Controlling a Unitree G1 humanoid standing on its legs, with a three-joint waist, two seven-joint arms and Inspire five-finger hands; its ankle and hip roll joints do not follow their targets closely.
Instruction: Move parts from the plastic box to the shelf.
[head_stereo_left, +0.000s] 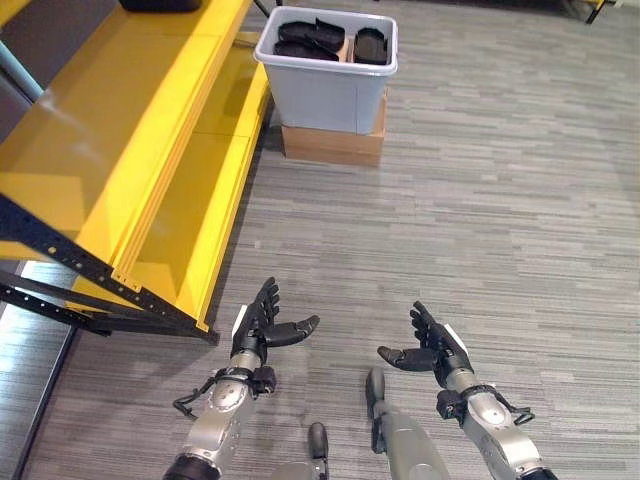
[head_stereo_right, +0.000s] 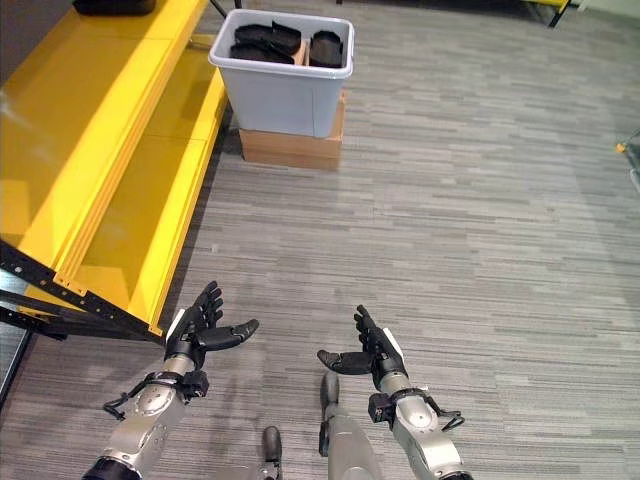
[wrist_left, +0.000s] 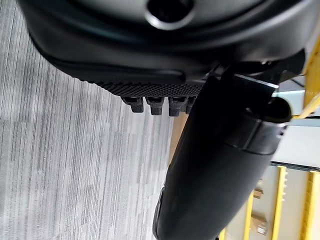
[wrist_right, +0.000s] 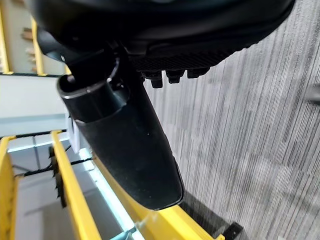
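Head camera looks down on grey striped carpet floor (head_stereo_left: 500, 200). Left robot hand (head_stereo_left: 262, 325) is held low in front of the body, palm facing inward, fingers straight and spread, thumb pointing toward the other hand; it holds nothing. Right robot hand (head_stereo_left: 432, 348) mirrors it, fingers straight and apart, thumb toward the left hand, also empty. The two hands are well apart from each other and hang above bare carpet. The grey plastic box (head_stereo_left: 330, 90) stands well ahead of the hands, resting on a flat cardboard box (head_stereo_left: 335, 145) on the floor. Black parts (head_stereo_left: 312, 40) lie inside the plastic box, piled in two groups with a tan strip between them. The yellow shelf (head_stereo_left: 130, 140) runs along the left side, its near corner just to the left of the left hand, its far end just beside the plastic box. A dark object (head_stereo_left: 160, 5) sits on the shelf's upper level at the far end, cut off by the frame edge.
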